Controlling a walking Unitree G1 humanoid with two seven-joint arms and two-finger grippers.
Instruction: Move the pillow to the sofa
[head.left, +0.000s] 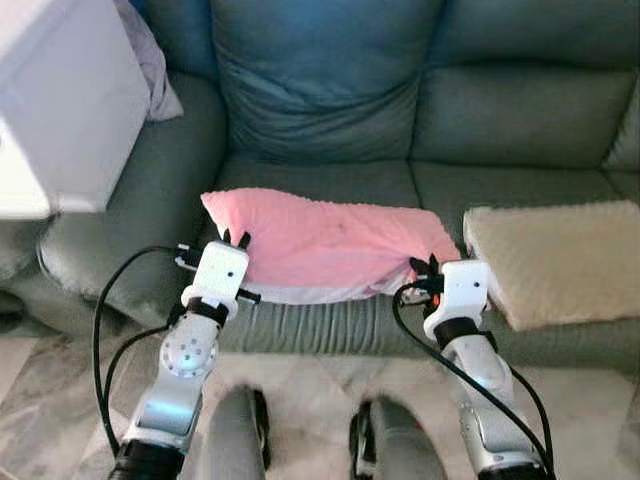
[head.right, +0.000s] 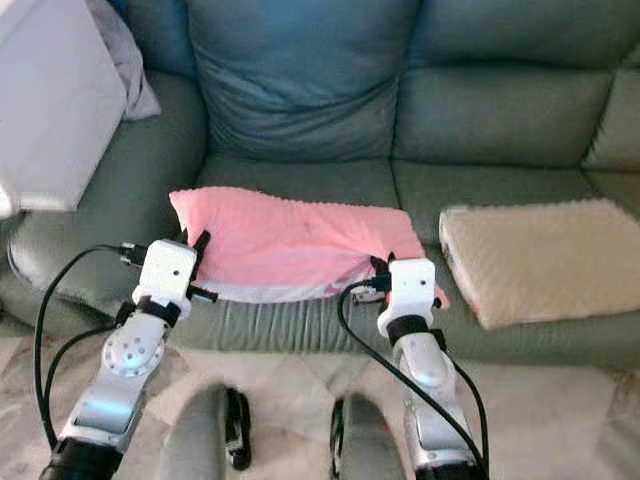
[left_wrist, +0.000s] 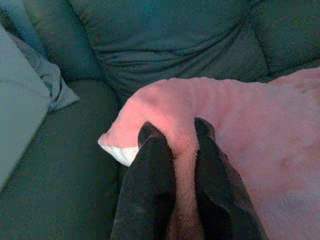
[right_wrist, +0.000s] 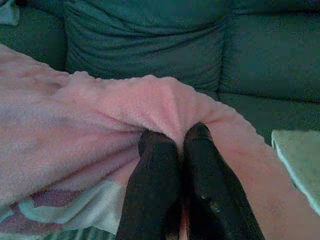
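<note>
Pinching the pink pillow (head.left: 325, 245) at its left end, my left gripper (left_wrist: 174, 135) has both fingers clamped on a fold; the pillow is held in the air at the front edge of the grey-green sofa (head.left: 320, 90) seat, my right gripper (right_wrist: 174, 137) clamped on its right end, a beige cushion (head.left: 560, 260) just beside.
</note>
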